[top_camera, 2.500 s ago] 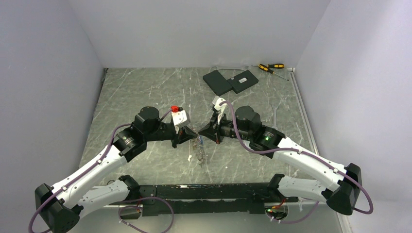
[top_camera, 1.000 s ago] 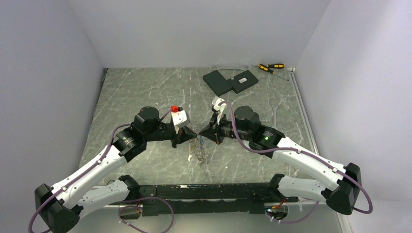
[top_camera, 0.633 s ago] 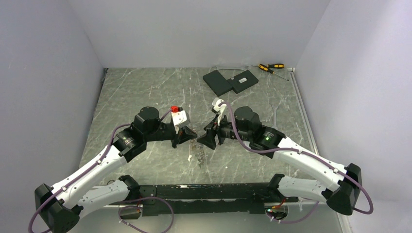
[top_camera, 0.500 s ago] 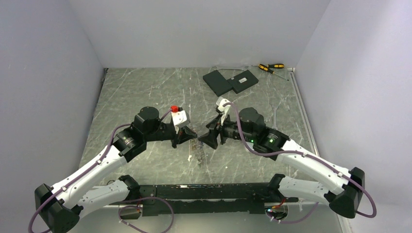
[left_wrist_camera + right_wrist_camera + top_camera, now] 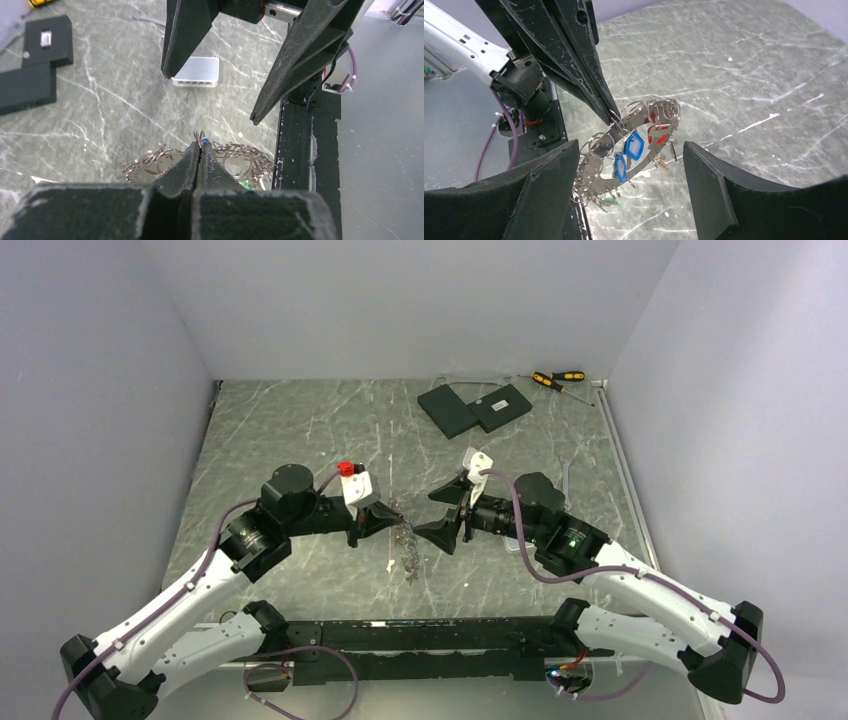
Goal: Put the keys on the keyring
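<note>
The keyring (image 5: 644, 117) is a curved metal band strung with many small wire rings, and it hangs above the marble table. Keys with blue tags (image 5: 633, 145), a red tag (image 5: 659, 131) and a green one (image 5: 610, 200) dangle from it. My left gripper (image 5: 611, 116) is shut, pinching a small wire ring on the keyring (image 5: 235, 159); its tips (image 5: 200, 148) meet with wire poking out. My right gripper (image 5: 630, 145) stands open a short way off, facing the bunch and touching nothing. From above, the left gripper (image 5: 388, 508) and right gripper (image 5: 438, 516) flank the keyring (image 5: 405, 542).
Two flat black boxes (image 5: 475, 407) lie at the back, with yellow-and-black screwdrivers (image 5: 557, 378) in the far right corner. A pale rounded slab (image 5: 196, 72) lies on the table behind the right fingers. The black base rail (image 5: 420, 635) runs along the near edge.
My right gripper, shut at the keyring a second ago, has opened and drawn back to the right. The left arm has shifted slightly left, still holding the keyring.
</note>
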You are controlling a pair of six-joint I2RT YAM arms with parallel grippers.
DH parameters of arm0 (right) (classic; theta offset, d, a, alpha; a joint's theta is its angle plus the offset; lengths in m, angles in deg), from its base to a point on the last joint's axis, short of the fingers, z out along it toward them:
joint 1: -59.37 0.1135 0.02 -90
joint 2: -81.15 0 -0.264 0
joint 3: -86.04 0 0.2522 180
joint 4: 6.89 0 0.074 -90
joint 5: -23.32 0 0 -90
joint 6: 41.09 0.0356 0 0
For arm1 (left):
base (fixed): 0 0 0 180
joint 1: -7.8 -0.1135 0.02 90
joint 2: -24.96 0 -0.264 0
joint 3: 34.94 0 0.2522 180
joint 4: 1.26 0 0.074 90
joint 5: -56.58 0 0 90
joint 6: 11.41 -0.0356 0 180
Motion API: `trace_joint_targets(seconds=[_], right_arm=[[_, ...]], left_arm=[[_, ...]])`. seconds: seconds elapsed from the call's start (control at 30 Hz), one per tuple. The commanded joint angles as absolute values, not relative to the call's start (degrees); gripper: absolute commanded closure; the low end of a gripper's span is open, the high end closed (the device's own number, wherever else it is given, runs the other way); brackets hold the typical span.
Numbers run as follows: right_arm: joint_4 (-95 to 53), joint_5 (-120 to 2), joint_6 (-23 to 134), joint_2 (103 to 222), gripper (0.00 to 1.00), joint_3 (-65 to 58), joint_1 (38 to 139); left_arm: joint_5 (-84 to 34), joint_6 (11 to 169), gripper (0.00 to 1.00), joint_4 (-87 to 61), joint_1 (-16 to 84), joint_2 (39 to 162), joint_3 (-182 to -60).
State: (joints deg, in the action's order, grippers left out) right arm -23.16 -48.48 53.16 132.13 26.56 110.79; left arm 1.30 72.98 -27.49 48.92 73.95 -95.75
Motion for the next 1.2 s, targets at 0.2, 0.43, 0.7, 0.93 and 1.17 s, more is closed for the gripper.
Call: trace_joint_targets(seconds=[0.2, 0.43, 0.7, 0.93, 1.17], right_arm=[[-13.3, -56.2, 53.4, 127.9, 0.15, 28.9, 111.0], [-14.3, -61.6, 54.2, 126.1, 0.12, 29.5, 111.5], [-15.6, -50.7, 49.5, 126.7, 0.16, 30.9, 111.5], [-18.1, -43.5, 46.1, 130.4, 0.26, 27.2, 111.3], [-17.7, -38.2, 45.8, 131.5, 0.32, 25.3, 110.3]], left_arm=[[3.2, 70.8, 1.0, -21.2, 49.1, 70.4, -95.5], [2.3, 70.2, 1.0, -21.5, 49.0, 70.3, -95.6], [5.2, 73.1, 1.0, -17.8, 48.2, 69.3, -95.0], [11.3, 78.2, 1.0, -10.1, 45.5, 68.7, -93.1], [14.4, 80.7, 1.0, -6.5, 45.3, 68.0, -91.7]])
